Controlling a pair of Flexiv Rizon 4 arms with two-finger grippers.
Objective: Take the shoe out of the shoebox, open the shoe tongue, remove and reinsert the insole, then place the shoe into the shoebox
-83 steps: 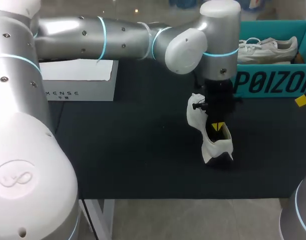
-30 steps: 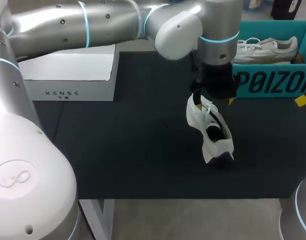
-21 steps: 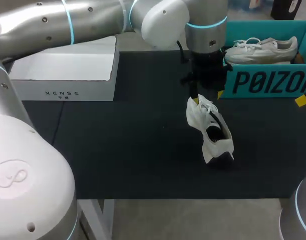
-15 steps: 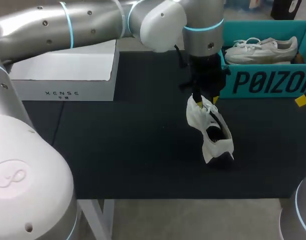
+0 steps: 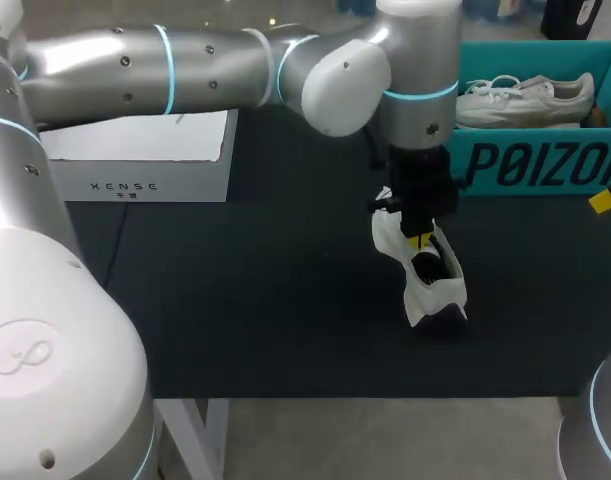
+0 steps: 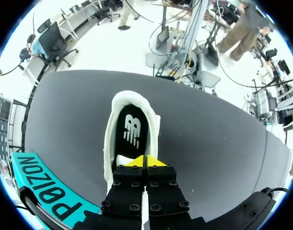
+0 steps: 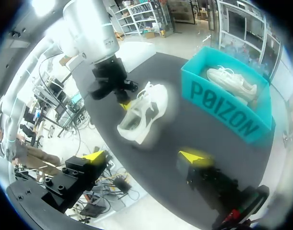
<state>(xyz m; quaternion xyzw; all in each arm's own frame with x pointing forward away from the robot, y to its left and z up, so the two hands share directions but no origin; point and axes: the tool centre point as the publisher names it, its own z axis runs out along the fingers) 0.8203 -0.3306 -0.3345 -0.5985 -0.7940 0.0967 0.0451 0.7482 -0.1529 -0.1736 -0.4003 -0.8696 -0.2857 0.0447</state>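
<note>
Shoe [image 5: 425, 295]: white, laced, black insole with a white mark; upright on the table [image 5: 265, 300], just outside the shoebox's [image 5: 545, 165] printed wall.
Left gripper [image 6: 145, 161]: yellow tips pressed together, nothing seen between them; down at the shoe's opening, over the insole.
Right gripper [image 7: 144, 155]: fingers wide apart, empty; facing the shoebox's printed wall, apart from the shoe.
Second shoe [image 5: 525, 98]: inside the shoebox.

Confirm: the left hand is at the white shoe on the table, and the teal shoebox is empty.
Not empty: the left hand is at the white shoe on the table, but the teal shoebox holds a second shoe, per the head view.
</note>
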